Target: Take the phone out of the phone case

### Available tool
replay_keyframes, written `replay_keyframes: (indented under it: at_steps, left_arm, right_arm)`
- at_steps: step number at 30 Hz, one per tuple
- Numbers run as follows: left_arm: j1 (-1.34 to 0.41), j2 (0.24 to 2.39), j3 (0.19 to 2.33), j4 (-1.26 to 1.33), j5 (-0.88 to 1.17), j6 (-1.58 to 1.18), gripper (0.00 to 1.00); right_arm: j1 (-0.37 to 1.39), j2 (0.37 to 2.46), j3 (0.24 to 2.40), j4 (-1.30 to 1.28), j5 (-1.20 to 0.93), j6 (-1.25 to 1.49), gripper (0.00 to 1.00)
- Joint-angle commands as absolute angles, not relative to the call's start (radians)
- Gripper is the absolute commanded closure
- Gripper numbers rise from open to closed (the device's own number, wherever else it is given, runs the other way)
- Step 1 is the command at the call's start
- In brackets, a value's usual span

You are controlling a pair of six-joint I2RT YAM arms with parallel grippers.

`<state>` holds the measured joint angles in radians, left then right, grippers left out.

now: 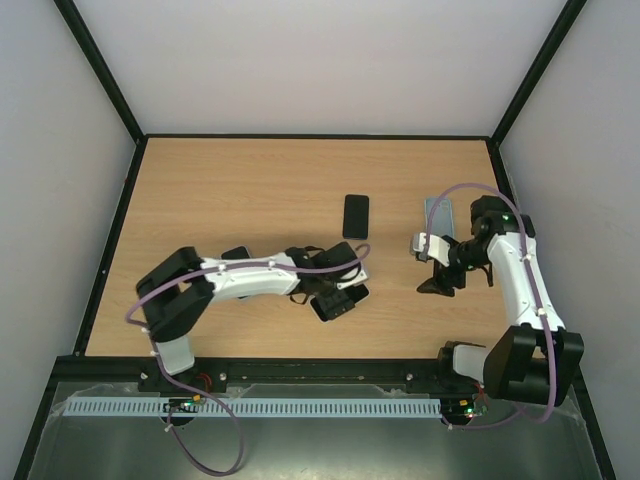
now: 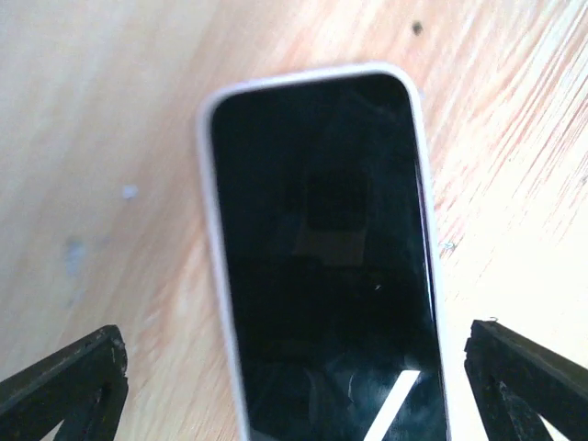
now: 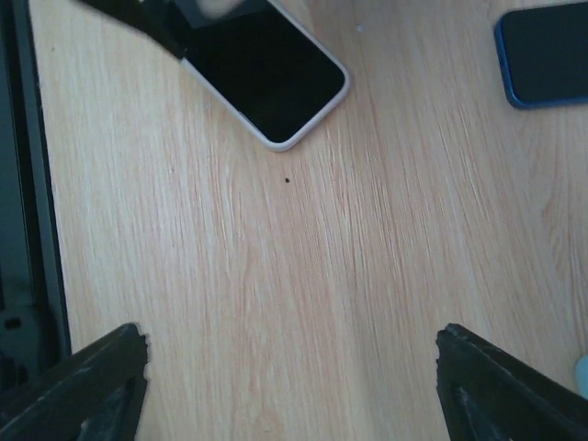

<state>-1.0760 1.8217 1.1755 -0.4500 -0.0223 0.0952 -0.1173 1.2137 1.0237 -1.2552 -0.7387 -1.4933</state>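
A phone with a black screen in a white case (image 2: 322,248) lies flat on the wooden table. My left gripper (image 2: 294,342) is open, low over it, with one finger on each side of the phone's long edges and not touching them. In the top view the left gripper (image 1: 338,290) covers most of this phone (image 1: 336,307). The phone also shows in the right wrist view (image 3: 266,78). My right gripper (image 1: 437,283) is open and empty over bare wood (image 3: 292,335), to the right of the phone.
A second dark phone in a blue case (image 1: 356,215) lies further back, also seen in the right wrist view (image 3: 547,55). A pale grey-blue flat slab (image 1: 438,212) lies by the right arm. The black table frame (image 3: 28,230) runs along the near edge.
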Motion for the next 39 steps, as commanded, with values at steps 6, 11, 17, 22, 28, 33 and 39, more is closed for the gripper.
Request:
replay_keyframes:
  at_steps: [6,11,17,22,28,33,39]
  left_arm:
    - [-0.870,1.433,1.021,-0.406,-0.178,-0.305,0.00]
    - [-0.708,1.230,0.907,-0.359,-0.259,-0.418,0.00]
    - [-0.631,1.043,0.774,-0.249,-0.257,-0.470,0.00]
    - [-0.622,0.991,0.751,-0.257,-0.244,-0.467,0.00]
    - [-0.621,0.971,0.738,-0.273,-0.254,-0.460,0.00]
    - [-0.619,0.969,0.727,-0.257,-0.251,-0.456,0.00]
    - [-0.613,0.967,0.720,-0.243,-0.245,-0.455,0.00]
  right_arm:
    - [0.176,1.314,1.082,-1.132,-0.659,-1.332,0.11]
    - [0.389,1.419,1.092,-0.948,-0.561,-1.172,0.07]
    - [0.586,1.575,1.128,-0.883,-0.408,-1.140,0.03]
    - [0.672,1.660,1.135,-0.839,-0.327,-1.137,0.02]
    - [0.690,1.759,1.160,-0.830,-0.298,-1.140,0.02]
    - [0.697,1.800,1.164,-0.879,-0.300,-1.165,0.02]
    - [0.712,1.771,1.098,-0.856,-0.297,-1.132,0.02]
